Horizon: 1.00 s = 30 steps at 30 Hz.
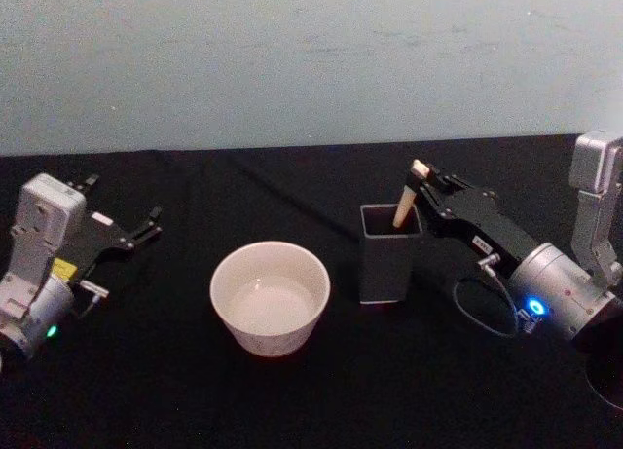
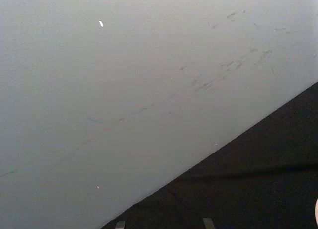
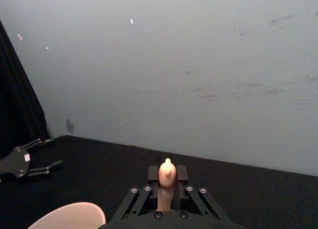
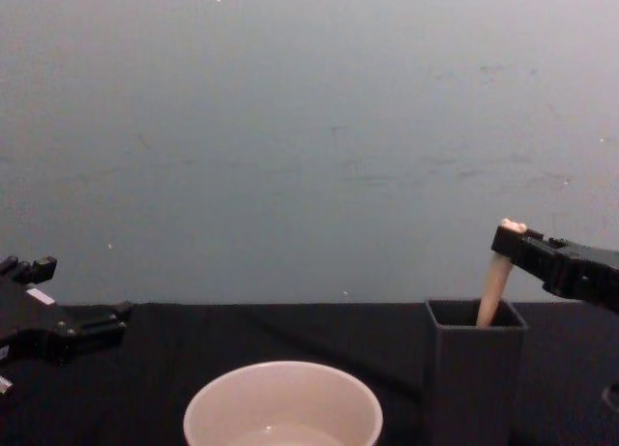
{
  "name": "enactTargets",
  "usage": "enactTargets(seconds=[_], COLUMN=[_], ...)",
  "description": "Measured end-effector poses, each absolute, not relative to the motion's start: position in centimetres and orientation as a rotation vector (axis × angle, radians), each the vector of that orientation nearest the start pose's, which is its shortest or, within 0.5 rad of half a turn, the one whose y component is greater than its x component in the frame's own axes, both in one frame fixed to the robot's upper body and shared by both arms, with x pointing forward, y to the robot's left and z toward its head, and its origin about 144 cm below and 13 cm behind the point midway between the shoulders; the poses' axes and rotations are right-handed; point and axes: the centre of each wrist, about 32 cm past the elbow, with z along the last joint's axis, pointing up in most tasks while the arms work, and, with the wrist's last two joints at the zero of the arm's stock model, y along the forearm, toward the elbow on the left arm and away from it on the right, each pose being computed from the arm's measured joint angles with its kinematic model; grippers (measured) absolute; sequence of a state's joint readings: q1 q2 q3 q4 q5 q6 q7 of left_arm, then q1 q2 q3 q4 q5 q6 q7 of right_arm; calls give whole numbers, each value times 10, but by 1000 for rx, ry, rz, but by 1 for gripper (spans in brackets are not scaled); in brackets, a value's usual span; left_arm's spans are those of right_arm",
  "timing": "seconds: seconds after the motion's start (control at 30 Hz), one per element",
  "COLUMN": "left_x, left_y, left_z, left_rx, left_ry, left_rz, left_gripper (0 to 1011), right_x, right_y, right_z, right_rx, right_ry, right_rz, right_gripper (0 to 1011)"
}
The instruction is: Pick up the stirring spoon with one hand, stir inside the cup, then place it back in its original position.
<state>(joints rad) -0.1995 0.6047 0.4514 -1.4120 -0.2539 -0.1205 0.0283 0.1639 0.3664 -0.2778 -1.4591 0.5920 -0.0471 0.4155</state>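
Note:
The stirring spoon [image 1: 404,205] stands tilted in the dark grey square holder [image 1: 390,256], with only its beige handle showing above the rim. My right gripper [image 1: 421,179] reaches in from the right and is shut on the top of that handle. In the right wrist view the handle's rounded end [image 3: 167,175] sits between the two fingers [image 3: 153,174]. From the chest the spoon [image 4: 494,289] leans right out of the holder [image 4: 474,369]. The cream cup [image 1: 270,295] stands left of the holder. My left gripper [image 1: 125,198] rests open at the far left.
A black cloth [image 1: 175,391] covers the table, and a pale wall [image 1: 292,59] rises behind it. A thin cable loop [image 1: 482,308] hangs beside the right arm. The cup [image 4: 282,407] and the left gripper [image 4: 85,289] are well apart.

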Motion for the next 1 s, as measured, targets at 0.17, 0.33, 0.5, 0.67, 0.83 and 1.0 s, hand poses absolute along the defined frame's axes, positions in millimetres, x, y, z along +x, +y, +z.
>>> enactTargets(seconds=[0.17, 0.33, 0.5, 0.67, 0.83, 1.0], left_x=[489, 489, 489, 489, 489, 489], left_y=[310, 310, 310, 310, 310, 310], left_z=[1140, 1140, 1140, 1140, 1140, 1140], left_rx=[304, 304, 304, 304, 304, 304], left_ry=[-285, -285, -285, -285, -285, -285], left_rz=[1248, 1248, 1248, 1248, 1248, 1248], left_gripper=[1001, 1001, 1001, 1001, 1001, 1001], right_x=[496, 496, 496, 496, 496, 496], right_y=[-264, -264, -264, -264, -264, -264], right_z=[1152, 1152, 1152, 1152, 1152, 1152], right_rx=[162, 162, 162, 161, 161, 162], right_ry=[135, 135, 135, 135, 135, 135], right_rz=[-950, -950, -951, -951, -950, -950], right_gripper=[214, 214, 214, 214, 216, 334])
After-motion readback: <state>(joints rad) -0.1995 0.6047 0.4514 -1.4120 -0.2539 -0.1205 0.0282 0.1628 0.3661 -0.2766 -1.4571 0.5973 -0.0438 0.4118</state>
